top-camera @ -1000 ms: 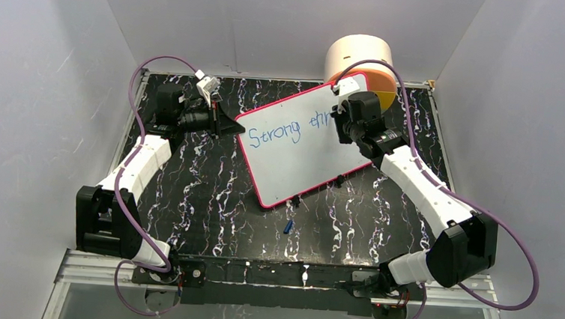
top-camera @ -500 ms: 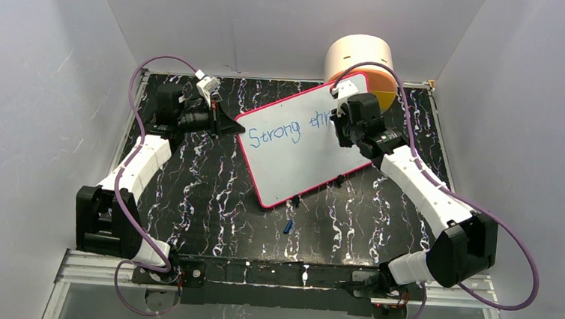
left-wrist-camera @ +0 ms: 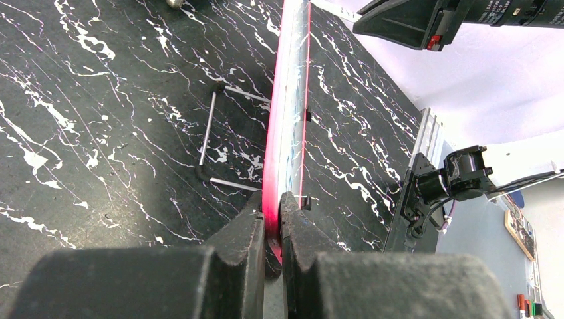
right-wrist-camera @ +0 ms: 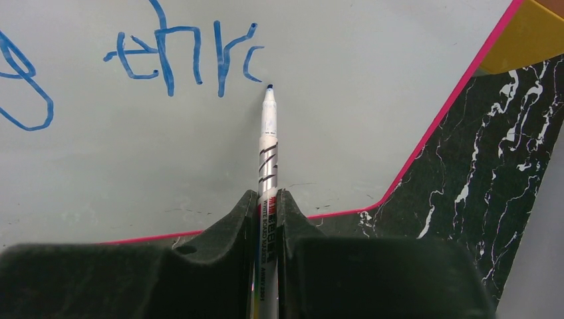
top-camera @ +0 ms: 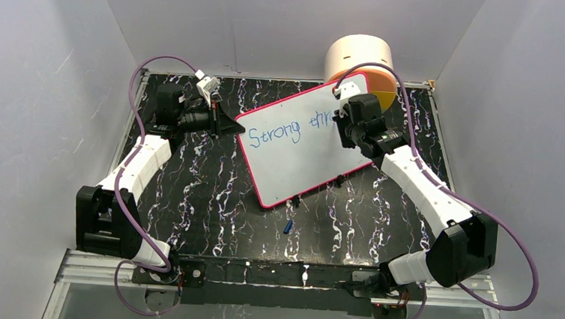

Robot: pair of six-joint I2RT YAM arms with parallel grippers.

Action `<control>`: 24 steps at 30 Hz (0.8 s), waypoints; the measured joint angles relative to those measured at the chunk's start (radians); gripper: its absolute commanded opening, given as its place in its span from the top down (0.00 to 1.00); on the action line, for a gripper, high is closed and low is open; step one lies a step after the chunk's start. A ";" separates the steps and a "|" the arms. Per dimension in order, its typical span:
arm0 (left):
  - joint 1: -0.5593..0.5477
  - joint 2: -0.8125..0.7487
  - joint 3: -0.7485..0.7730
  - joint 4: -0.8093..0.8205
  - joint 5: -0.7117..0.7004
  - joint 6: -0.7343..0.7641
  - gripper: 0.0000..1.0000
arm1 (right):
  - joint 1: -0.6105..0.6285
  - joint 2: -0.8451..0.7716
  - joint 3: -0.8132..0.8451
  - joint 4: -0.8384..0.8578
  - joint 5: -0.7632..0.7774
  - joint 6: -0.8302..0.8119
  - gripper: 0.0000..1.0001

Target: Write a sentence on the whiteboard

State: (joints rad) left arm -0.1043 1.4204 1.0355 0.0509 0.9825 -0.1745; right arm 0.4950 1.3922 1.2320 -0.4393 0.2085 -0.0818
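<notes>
Pinching left edge of large pink-framed whiteboard (top-camera: 303, 150) with left gripper (left-wrist-camera: 271, 219) (stiff, light, probably slick; edge hold suiting). Clamping slim white marker (right-wrist-camera: 267, 146) in right gripper (right-wrist-camera: 267, 199), pointing at blue handwritten sentence (right-wrist-camera: 179, 56) along whiteboard's top.

The whiteboard (top-camera: 303, 150) sat on the table (top-camera: 210, 184), toward the back, its far right corner in front of a tub (top-camera: 358, 56). The left gripper (left-wrist-camera: 271, 203) clamped the board's left edge. The right gripper (right-wrist-camera: 267, 197), over the board's right part, held a marker (right-wrist-camera: 268, 139), its tip on the board just right of the sentence (top-camera: 285, 128). A cap (top-camera: 288, 226) lay on the table before the board, apart from it.
</notes>
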 measured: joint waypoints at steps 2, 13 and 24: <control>0.000 0.000 0.000 0.000 0.000 0.000 1.00 | -0.003 0.000 0.000 0.000 0.005 0.000 1.00; 0.000 0.000 0.000 0.000 -0.001 0.000 1.00 | -0.011 0.010 0.000 0.019 0.014 0.000 1.00; 0.000 0.000 0.000 -0.001 -0.003 0.000 1.00 | -0.011 0.015 0.005 0.016 0.010 0.000 1.00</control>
State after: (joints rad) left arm -0.1043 1.4204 1.0355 0.0502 0.9791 -0.1749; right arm 0.4839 1.4071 1.2369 -0.4232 0.2184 -0.0822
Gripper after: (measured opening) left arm 0.056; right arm 0.206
